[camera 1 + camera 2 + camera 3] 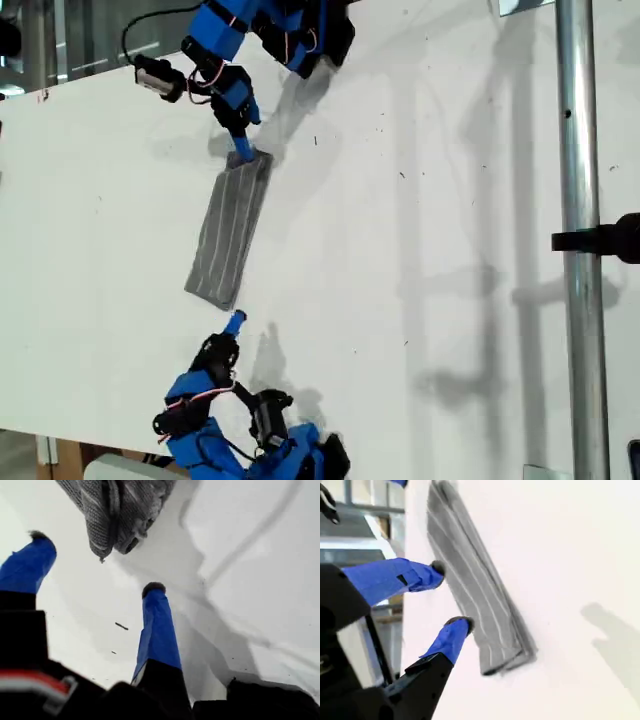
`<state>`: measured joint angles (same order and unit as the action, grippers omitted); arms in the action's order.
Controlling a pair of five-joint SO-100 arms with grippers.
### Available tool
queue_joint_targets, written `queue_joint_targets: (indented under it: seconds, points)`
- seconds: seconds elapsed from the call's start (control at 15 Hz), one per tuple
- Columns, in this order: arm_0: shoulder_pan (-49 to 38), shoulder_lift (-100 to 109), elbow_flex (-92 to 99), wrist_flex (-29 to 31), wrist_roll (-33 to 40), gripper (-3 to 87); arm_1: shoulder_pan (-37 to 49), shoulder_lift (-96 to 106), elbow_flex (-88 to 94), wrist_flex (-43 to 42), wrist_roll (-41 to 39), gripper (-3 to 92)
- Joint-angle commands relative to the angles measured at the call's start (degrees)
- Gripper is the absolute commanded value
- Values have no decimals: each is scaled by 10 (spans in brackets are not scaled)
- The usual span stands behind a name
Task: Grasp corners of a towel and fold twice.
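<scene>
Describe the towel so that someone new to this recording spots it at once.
On the white table, look between the two blue arms in the exterior view's left half. The towel lies there as a narrow folded strip: the only grey cloth, with fine pale lengthwise stripes.

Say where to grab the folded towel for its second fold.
Probably take the towel by its short end nearest my second gripper, coming in along the strip's length; it lies flat, long and narrow, its stacked edges exposed there.

Bright, even light washes the white table [420,200] nearly featureless, soft grey shadows of arms and pole fall across it in the exterior view, and the second wrist view is blurred, worst at its dark near edges.
</scene>
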<state>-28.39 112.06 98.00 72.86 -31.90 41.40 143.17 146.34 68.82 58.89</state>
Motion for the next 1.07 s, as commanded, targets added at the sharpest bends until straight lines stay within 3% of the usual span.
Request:
queue_joint_targets:
  seconds: [0.0, 0.07, 0.13, 0.27, 0.4, 0.47, 0.8, 1.0]
  points:
    - [93, 259, 223, -61, -62, 51, -54, 194, 67, 1, 93, 373]
    - [137, 359, 319, -96, -112, 40, -60, 270, 92, 32, 116, 370]
    - [186, 443, 405, -146, -137, -28, -53, 330, 117, 67, 127, 376]
    - [228, 588, 539, -193, -191, -28, -40, 386, 163, 90, 134, 372]
    - [237, 758, 647, -178, -225, -28, -43, 344, 184, 51, 145, 389]
    - [238, 859, 690, -140, -240, -28, -40, 287, 174, 10, 142, 394]
    - [242, 868, 719, -89, -269, -28, -29, -92, 87, -264, 140, 400]
    - [245, 868, 722, -83, -273, -28, 1, -328, -71, -263, 123, 422]
